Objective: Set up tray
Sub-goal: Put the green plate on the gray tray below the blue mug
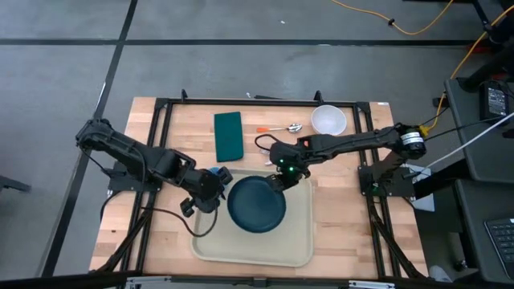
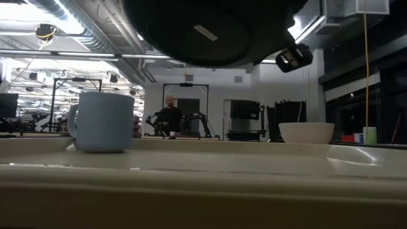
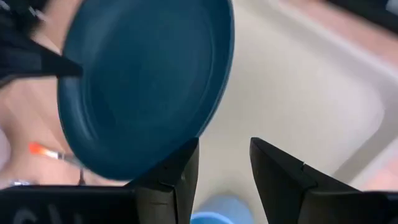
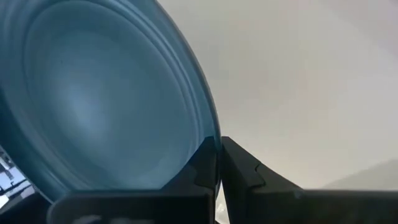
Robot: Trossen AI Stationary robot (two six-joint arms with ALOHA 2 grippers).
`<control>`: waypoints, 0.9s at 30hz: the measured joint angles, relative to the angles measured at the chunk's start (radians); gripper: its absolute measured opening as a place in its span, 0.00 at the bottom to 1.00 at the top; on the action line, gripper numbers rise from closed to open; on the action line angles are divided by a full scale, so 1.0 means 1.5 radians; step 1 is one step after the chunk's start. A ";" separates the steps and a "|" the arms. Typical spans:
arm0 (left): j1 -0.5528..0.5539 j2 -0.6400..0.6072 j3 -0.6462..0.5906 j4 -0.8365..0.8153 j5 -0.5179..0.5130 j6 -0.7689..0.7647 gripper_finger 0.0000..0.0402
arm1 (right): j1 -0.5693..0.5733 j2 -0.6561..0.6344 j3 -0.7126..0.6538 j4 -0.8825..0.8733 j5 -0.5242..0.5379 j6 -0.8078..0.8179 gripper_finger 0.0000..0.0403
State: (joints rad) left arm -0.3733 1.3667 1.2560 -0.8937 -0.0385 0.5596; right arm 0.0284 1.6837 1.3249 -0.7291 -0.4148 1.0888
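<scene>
Fingers of the right gripper were pinched on the rim of a dark blue plate, holding it above the cream tray, as the low view showed. From where I stood, the left gripper hung just beside the plate's other edge, its fingers spread and holding nothing, with a light blue mug under it. That tray lay at the near middle of the wooden bench. Farther back on the bench sat a folded dark green napkin, a spoon and a white bowl. A person stood far off in the room.
</scene>
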 joint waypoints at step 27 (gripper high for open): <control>-0.007 -0.011 0.000 -0.008 -0.091 -0.052 0.34 | 0.068 0.072 0.016 0.053 0.147 0.089 0.03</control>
State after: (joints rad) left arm -0.3840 1.3494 1.2560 -0.9058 -0.1744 0.4823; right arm 0.1298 1.7920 1.3495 -0.6489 -0.1950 1.2220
